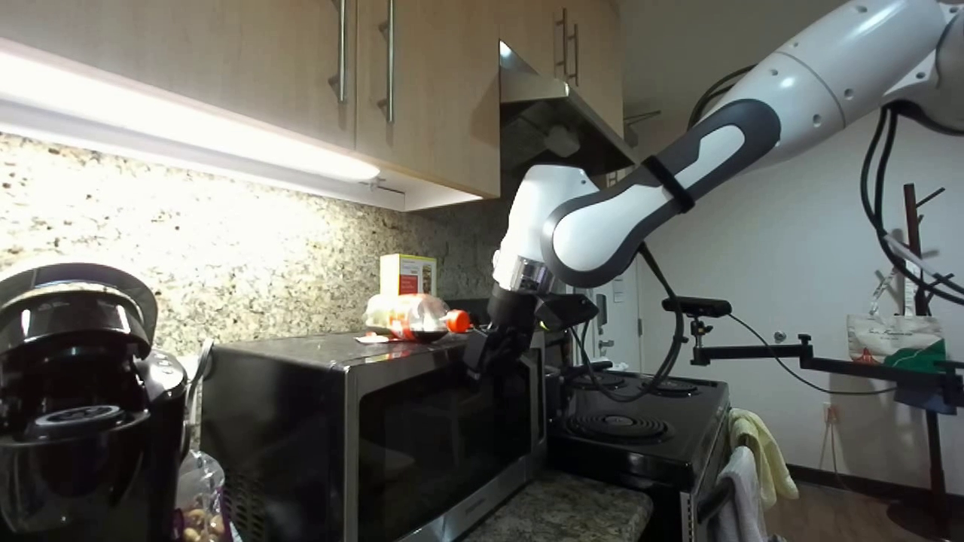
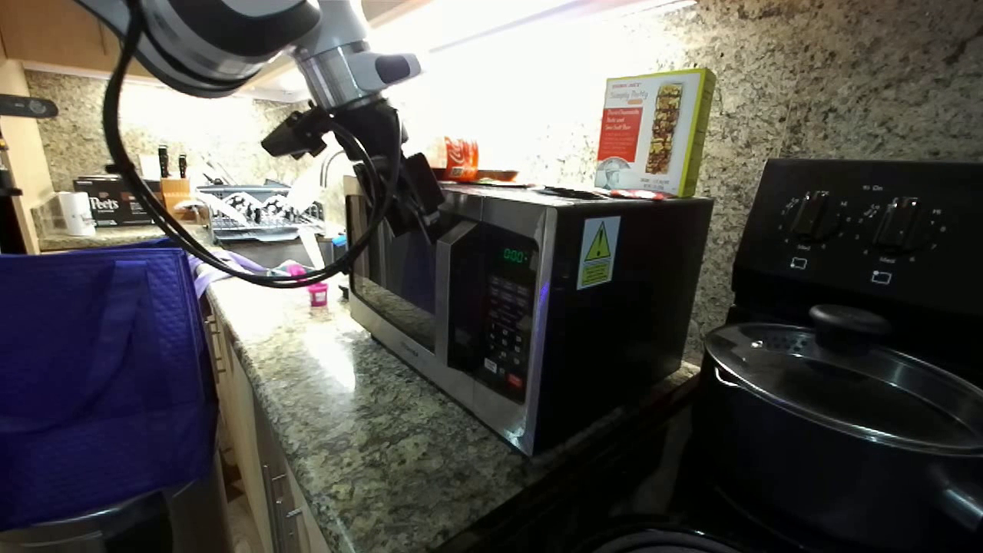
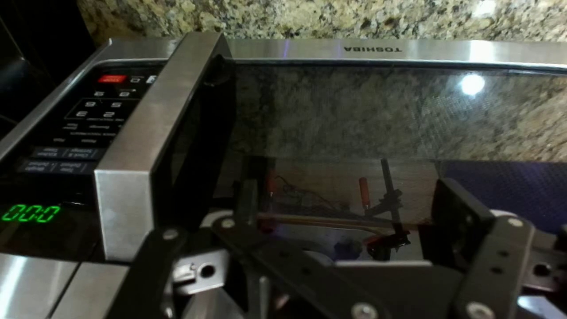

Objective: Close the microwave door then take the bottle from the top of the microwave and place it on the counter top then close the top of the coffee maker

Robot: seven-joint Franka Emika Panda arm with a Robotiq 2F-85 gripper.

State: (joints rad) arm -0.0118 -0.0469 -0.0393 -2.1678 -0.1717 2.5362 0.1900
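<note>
The microwave (image 1: 279, 421) stands on the counter top (image 2: 330, 430), its microwave door (image 3: 376, 115) flush with the body. My gripper (image 3: 350, 208) points down in front of the glass, beside the door handle (image 3: 146, 110). Its fingers (image 3: 465, 208) are spread, with only glass reflections between them; contact with the door cannot be made out. On the microwave's top the bottle (image 1: 407, 312) lies on its side, orange cap towards the gripper; an exterior view shows just its red label (image 2: 461, 157). At far left, the coffee maker (image 1: 75, 452) has its top (image 1: 83, 286) apparently tilted up.
A bar carton (image 2: 653, 134) stands upright on the microwave, near the bottle. The stove (image 1: 640, 452) adjoins it, with a lidded pot (image 2: 829, 430). Wall cabinets (image 1: 429, 98) and a range hood (image 1: 565, 113) hang above. A nut bag (image 1: 199, 497) sits between coffee maker and microwave.
</note>
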